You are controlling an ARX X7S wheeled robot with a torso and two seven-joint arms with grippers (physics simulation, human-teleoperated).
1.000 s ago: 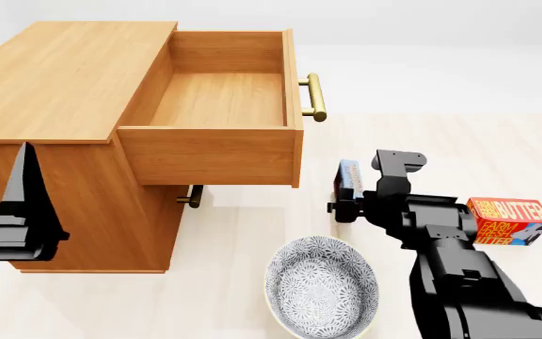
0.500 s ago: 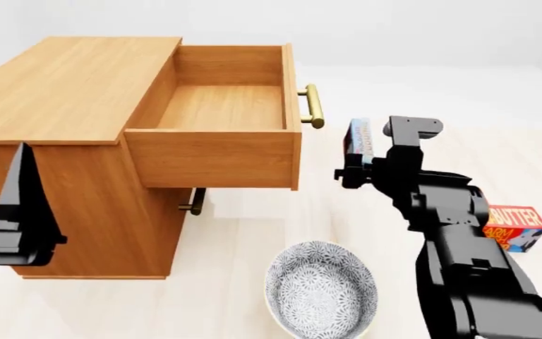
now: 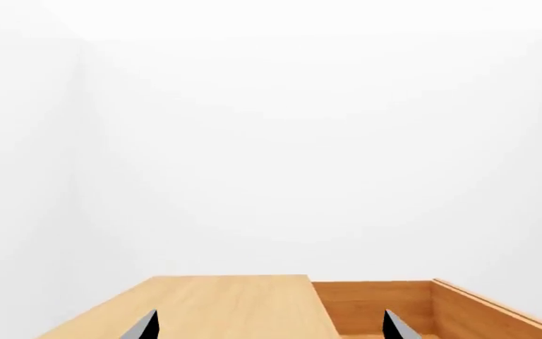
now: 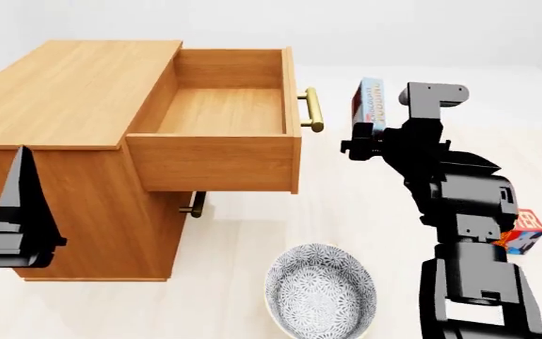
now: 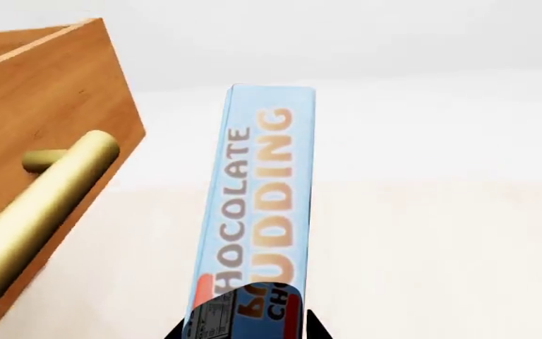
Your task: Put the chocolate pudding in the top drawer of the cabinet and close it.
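Left gripper: beside the cabinet's left front, fingers apart, empty.
Top drawer: pulled out, interior bare; brass handle at its front.
Bowl: on the floor below the drawer.
Chocolate pudding: held on edge in the air, just right of the handle.
Right gripper: clamped on the pudding's lower end.
Butter box: floor, far right, partly hidden.

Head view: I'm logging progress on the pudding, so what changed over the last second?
The right tool, shut on the chocolate pudding, lifted it from floor level to about the height of the top drawer handle, still outside the drawer. The drawer stayed open and empty; the left tool, the bowl and the cabinet kept their places.
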